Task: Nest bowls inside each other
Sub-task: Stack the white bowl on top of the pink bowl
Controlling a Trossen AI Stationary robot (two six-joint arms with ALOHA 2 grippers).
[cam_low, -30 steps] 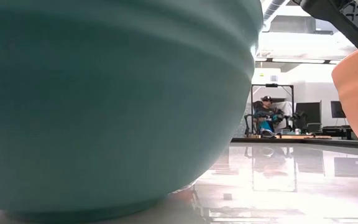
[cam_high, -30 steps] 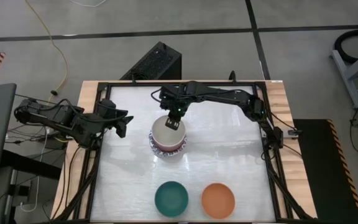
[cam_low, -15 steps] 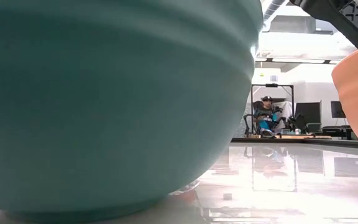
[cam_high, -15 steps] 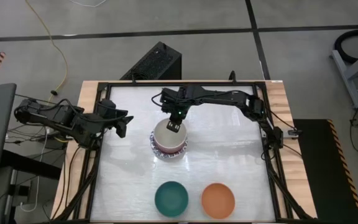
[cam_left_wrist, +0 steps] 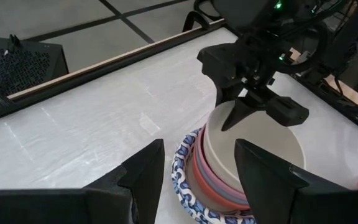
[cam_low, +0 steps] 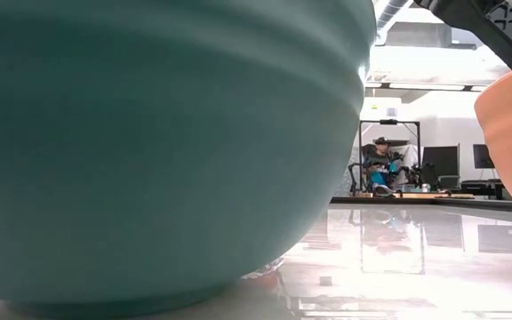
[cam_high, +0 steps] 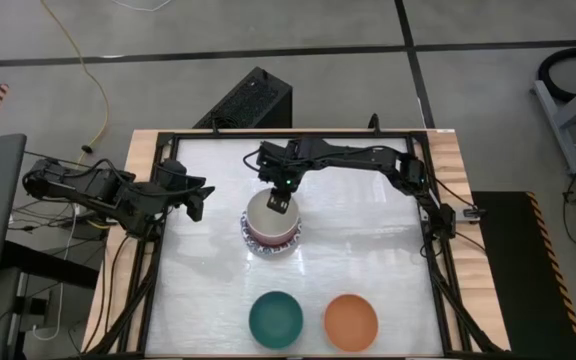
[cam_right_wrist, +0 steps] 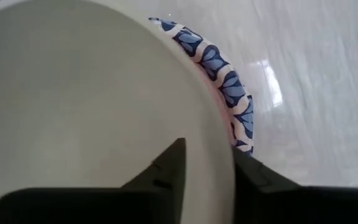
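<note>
The right gripper [cam_high: 280, 203] sits over the far rim of the cream bowl [cam_high: 268, 215], one finger inside and one outside, spread a little. That bowl tops the stack [cam_left_wrist: 194, 177], hiding most bowls below. The left gripper [cam_high: 196, 200] waits open, left of it. Green bowl [cam_high: 275, 319] and orange bowl [cam_high: 351, 321] sit near.

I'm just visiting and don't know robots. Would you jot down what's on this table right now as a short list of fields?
Stack: cream bowl on top of nested bowls, a blue-patterned bowl at the bottom
Loose bowls: green bowl and orange bowl, side by side, apart from the stack
Right gripper: over the cream bowl's rim, one finger inside, one outside
Left gripper: open, waiting beside the stack
Background: a seated person far behind the table
</note>
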